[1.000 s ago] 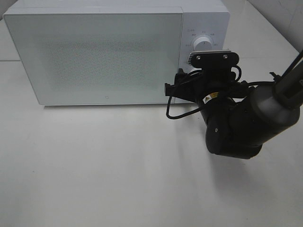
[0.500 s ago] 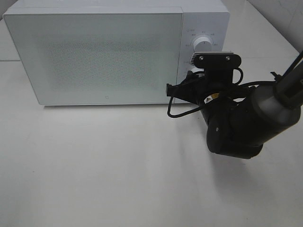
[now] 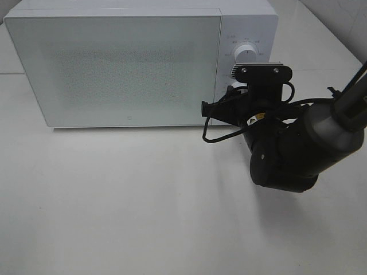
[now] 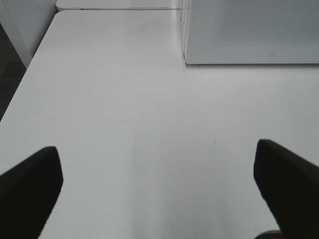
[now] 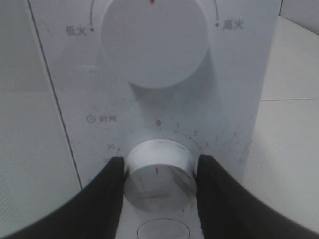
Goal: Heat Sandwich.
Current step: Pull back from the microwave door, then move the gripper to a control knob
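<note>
The white microwave [image 3: 114, 63] stands at the back of the table with its door closed. The sandwich is out of view. My right gripper [image 5: 158, 179] is at the control panel. Its black fingers [image 5: 107, 194] press both sides of the lower timer knob [image 5: 158, 172], whose red mark points at 0. The larger power knob [image 5: 154, 40] sits just above it. In the high view the right gripper [image 3: 230, 91] is mostly hidden under its wrist camera mount. My left gripper [image 4: 157, 152] hangs open over bare table, with nothing between its fingers.
A corner of the microwave [image 4: 249, 30] shows ahead of the left gripper. The white table [image 3: 143, 200] stretches in front of the microwave. The bulky right arm [image 3: 287, 149] crosses the right side, with a loose cable looping near the microwave's lower right corner.
My right gripper's jaws have closed in onto the timer knob, and the wrist has stayed nearly in place. The left gripper has not moved.
</note>
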